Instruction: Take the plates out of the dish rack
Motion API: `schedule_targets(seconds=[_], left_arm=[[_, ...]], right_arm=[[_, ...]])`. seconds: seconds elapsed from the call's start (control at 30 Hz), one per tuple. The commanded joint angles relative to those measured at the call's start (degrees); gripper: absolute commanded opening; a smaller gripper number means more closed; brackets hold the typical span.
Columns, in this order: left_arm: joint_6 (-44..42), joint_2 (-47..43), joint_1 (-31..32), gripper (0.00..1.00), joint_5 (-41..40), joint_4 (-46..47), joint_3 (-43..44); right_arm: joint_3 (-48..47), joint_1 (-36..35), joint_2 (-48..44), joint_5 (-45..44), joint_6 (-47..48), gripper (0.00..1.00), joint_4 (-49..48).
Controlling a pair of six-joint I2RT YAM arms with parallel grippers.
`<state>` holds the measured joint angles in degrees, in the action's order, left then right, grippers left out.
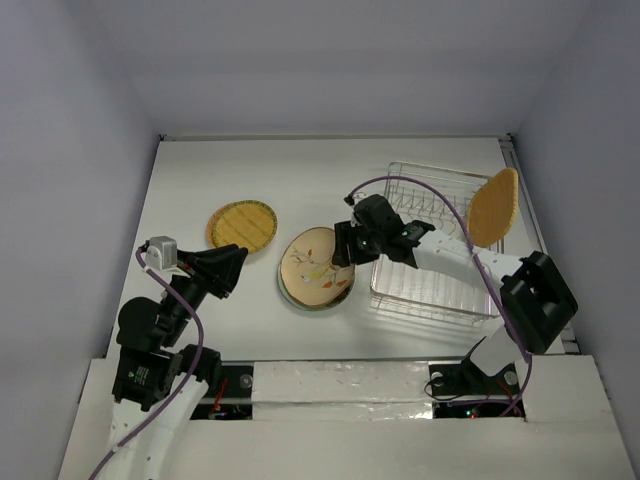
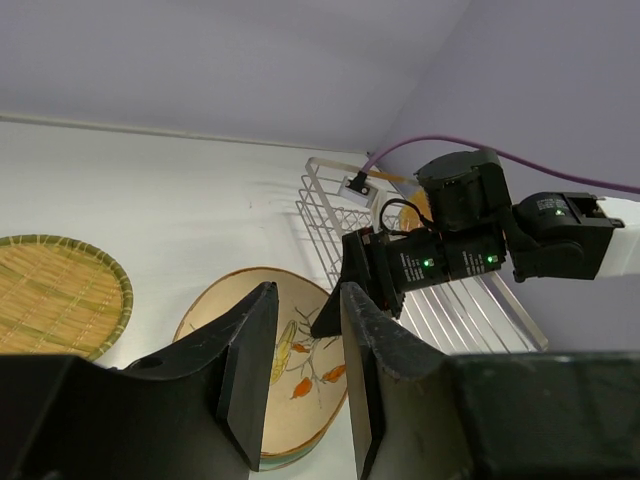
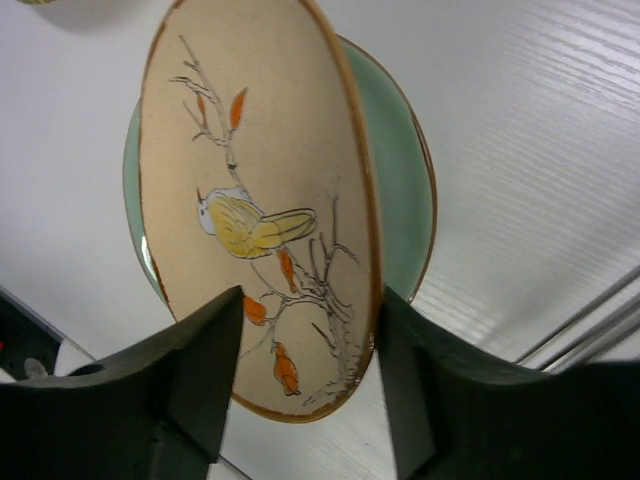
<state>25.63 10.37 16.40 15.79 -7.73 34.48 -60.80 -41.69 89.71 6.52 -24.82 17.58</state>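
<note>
Lab test cell: bare white walls (image 1: 330, 60), enclosed table (image 1: 260, 180).

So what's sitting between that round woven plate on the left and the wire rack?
In the top view, a cream plate stacked on green ones lies between the woven plate and the rack, with the right gripper at its edge.

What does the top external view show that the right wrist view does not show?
Only the top external view shows the whole dish rack, the rounded-square orange woven plate standing in it, the whole round orange woven plate lying on the table, and the left pincer. The right wrist view shows more clearly the bird painted on the cream plate. Both show that cream plate at the right pincer, over a pale green plate.
</note>
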Motion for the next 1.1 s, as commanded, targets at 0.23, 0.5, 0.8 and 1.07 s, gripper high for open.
schedule_targets(seconds=[0.23, 0.5, 0.8, 1.07], left_arm=[[0.2, -0.3, 0.3, 0.28, -0.1, 1.8, 0.1], [0.2, -0.4, 0.3, 0.28, -0.3, 1.8, 0.0], [0.2, -0.5, 0.3, 0.28, -0.1, 1.7, 0.1], [0.2, -0.9, 0.3, 0.24, 0.3, 2.0, 0.0]], right_arm=[[2.3, -0.2, -1.6, -4.4, 2.8, 0.86, 3.4], [1.3, -0.8, -3.9, -4.9, 2.6, 0.91, 4.7], [0.5, -1.3, -17.0, -11.1, -0.5, 0.26, 0.4], [-3.4, 10.1, -34.1, -41.7, -1.2, 0.0, 11.9]])
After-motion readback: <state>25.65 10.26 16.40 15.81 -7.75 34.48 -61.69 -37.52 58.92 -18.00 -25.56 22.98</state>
